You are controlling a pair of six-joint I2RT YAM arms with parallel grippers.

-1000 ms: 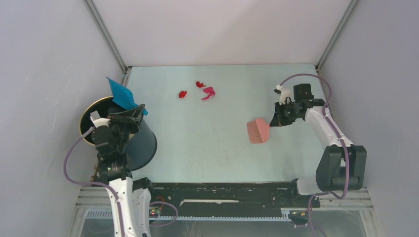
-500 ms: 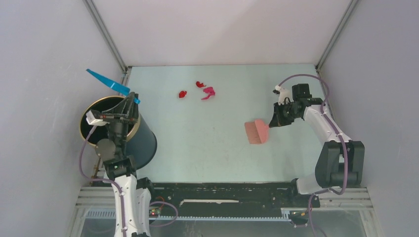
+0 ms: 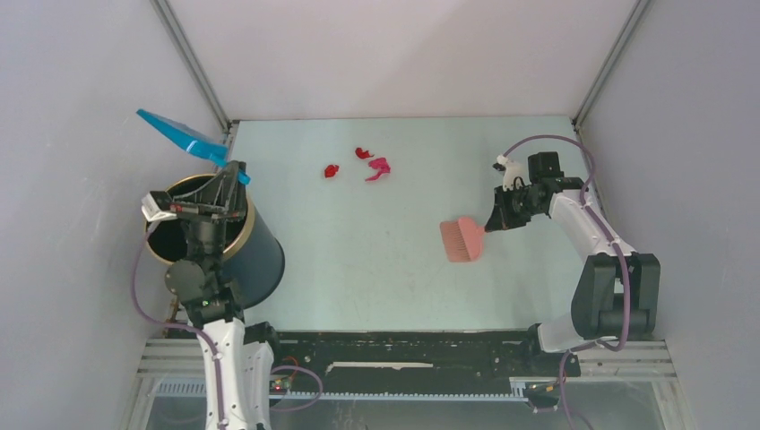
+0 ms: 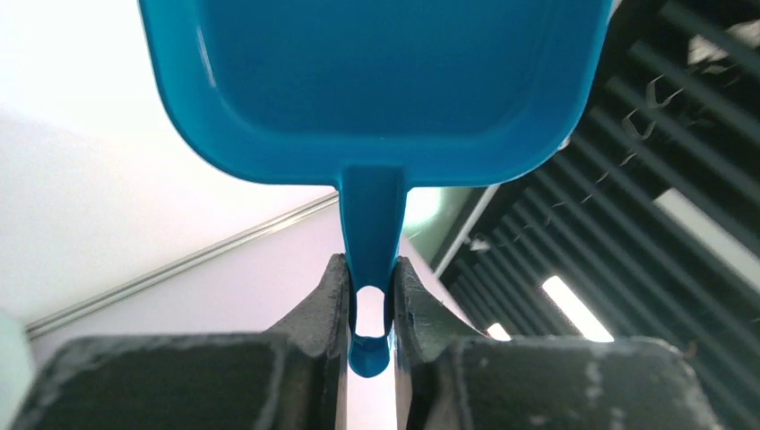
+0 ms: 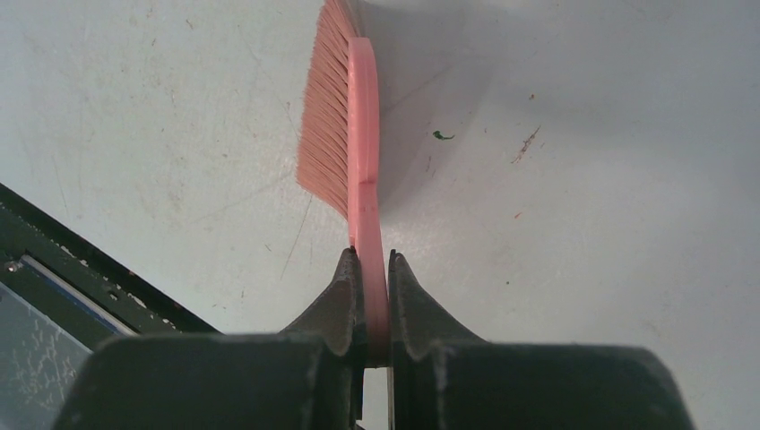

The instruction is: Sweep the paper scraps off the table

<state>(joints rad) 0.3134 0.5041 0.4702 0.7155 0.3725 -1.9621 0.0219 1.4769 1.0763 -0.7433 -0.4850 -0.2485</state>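
Left claw (image 4: 369, 278) is clamped on the skinny handle of the blue dustpan (image 4: 376, 81), which is tilted up above the dark bin (image 3: 260, 260). Right claw (image 5: 368, 269) is pinching the pink hand brush (image 5: 363, 116) low over the surface (image 3: 358, 278). 3 paper scraps (image 3: 378, 167), red and magenta, sit bunched toward the far wall, well apart from both tools. My worry: if the brush goes in with no pan down, those light bits just scatter. That thin handle could swivel too.

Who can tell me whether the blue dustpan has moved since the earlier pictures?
Yes. The blue dustpan, clamped in the left gripper, has swung up and to the left in the top view, farther from the dark bin and towards the left wall.
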